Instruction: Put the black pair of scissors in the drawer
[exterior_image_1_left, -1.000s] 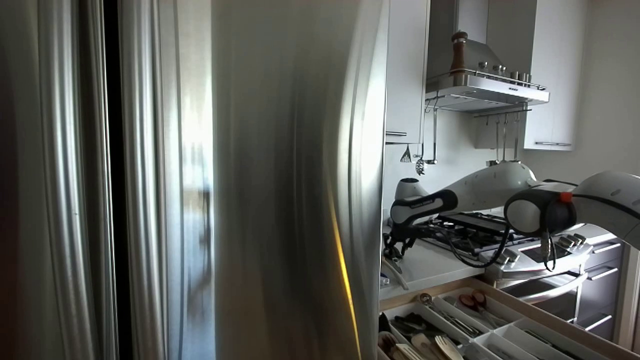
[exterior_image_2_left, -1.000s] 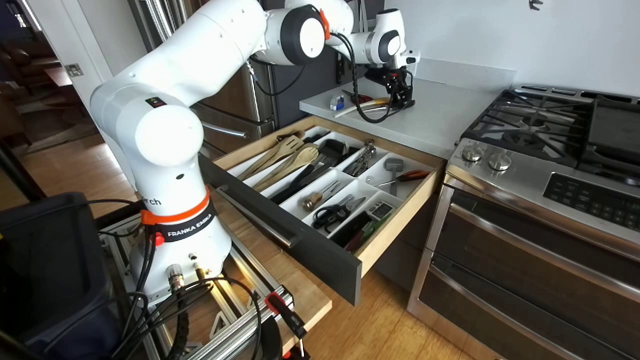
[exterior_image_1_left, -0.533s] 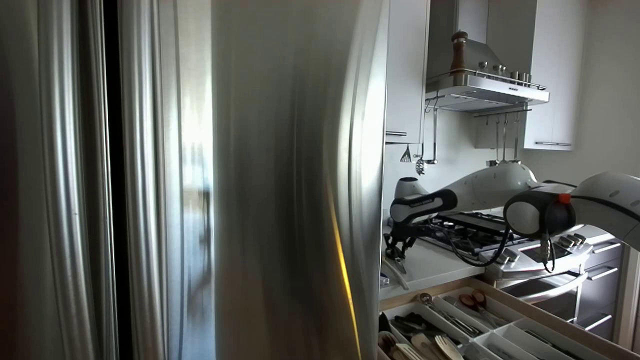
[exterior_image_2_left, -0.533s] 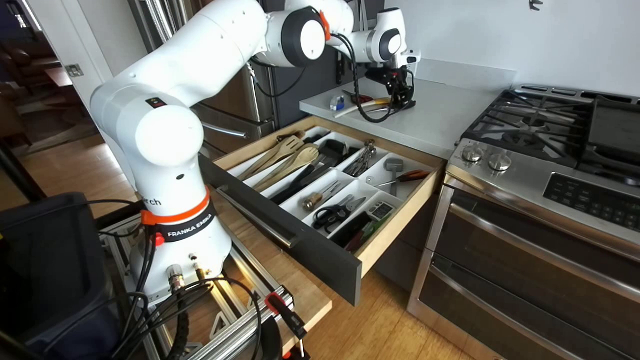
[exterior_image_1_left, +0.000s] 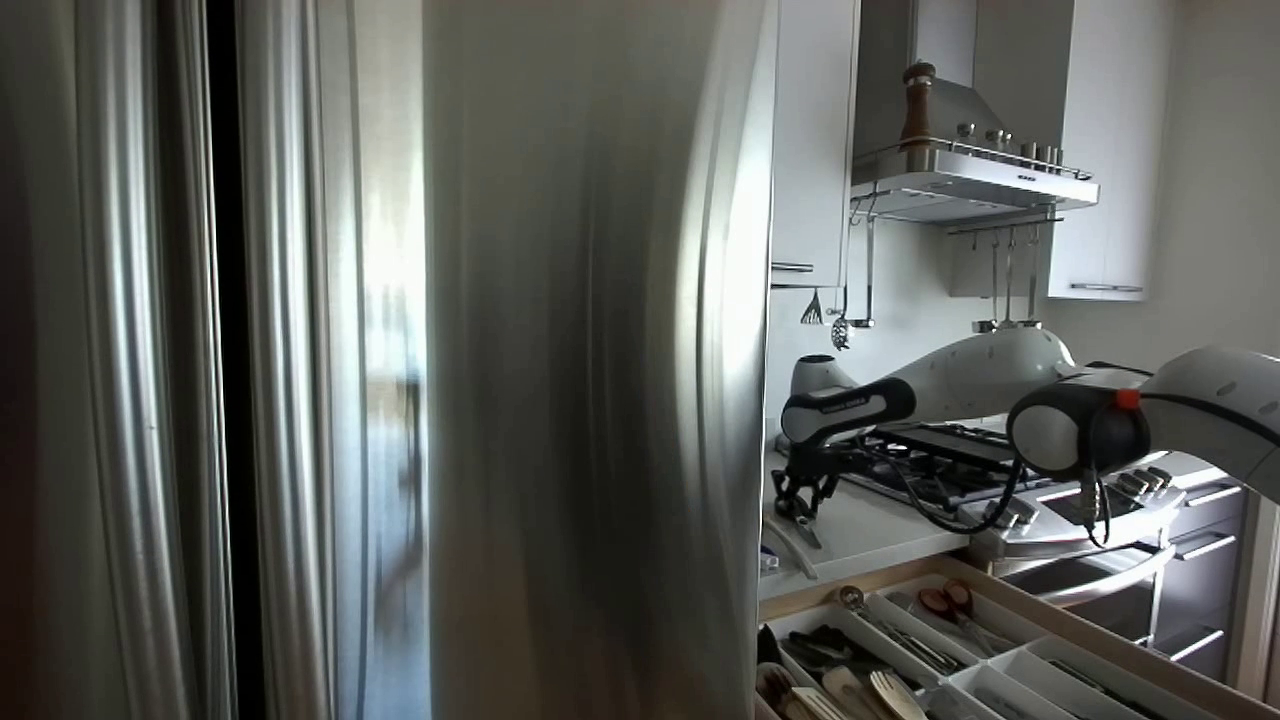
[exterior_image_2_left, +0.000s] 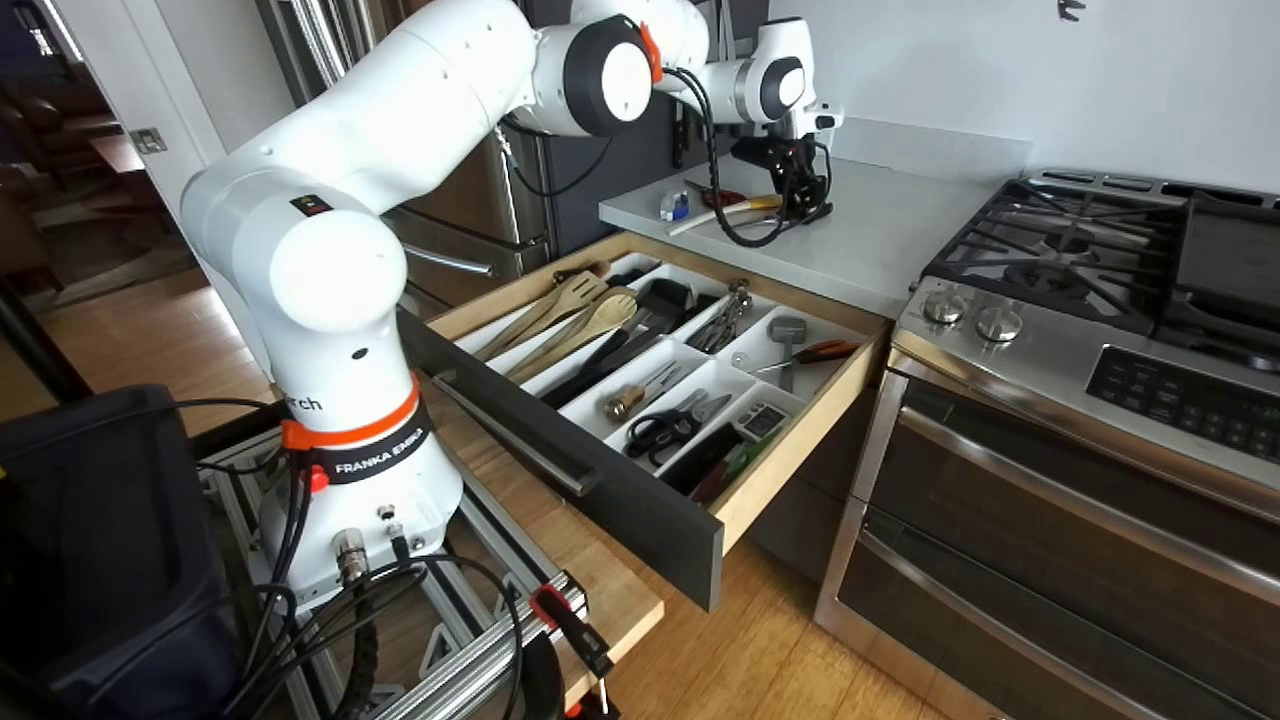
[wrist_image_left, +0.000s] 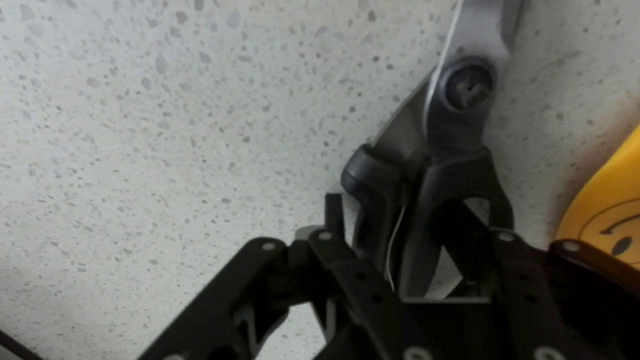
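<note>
Speckled pale table (wrist_image_left: 150, 165) fills the background of your wrist view. Black scissors (wrist_image_left: 450, 150) point up and right, pivot above, handles below. Your gripper (wrist_image_left: 397, 217) comes in from the bottom: one finger just beside the left of the handles, the other overlapping a handle loop. Whether it squeezes them, you cannot tell. Yellow piece (wrist_image_left: 610, 215) with a drawn smile at the right, apart from the scissors.

In an exterior view, your gripper sits low over the table between front and back edges, hiding most of the scissors. Clear-and-blue item (exterior_image_2_left: 674, 207) near the left front corner; drawer (exterior_image_2_left: 800, 455) pulled out below the front edge, a second black-handled pair (exterior_image_2_left: 676, 422) in one compartment; stove (exterior_image_2_left: 1060, 400) along the right edge.

In an exterior view, a steel refrigerator (exterior_image_1_left: 580, 350) fills the left; scissor blades show under your gripper, back from the front edge.
</note>
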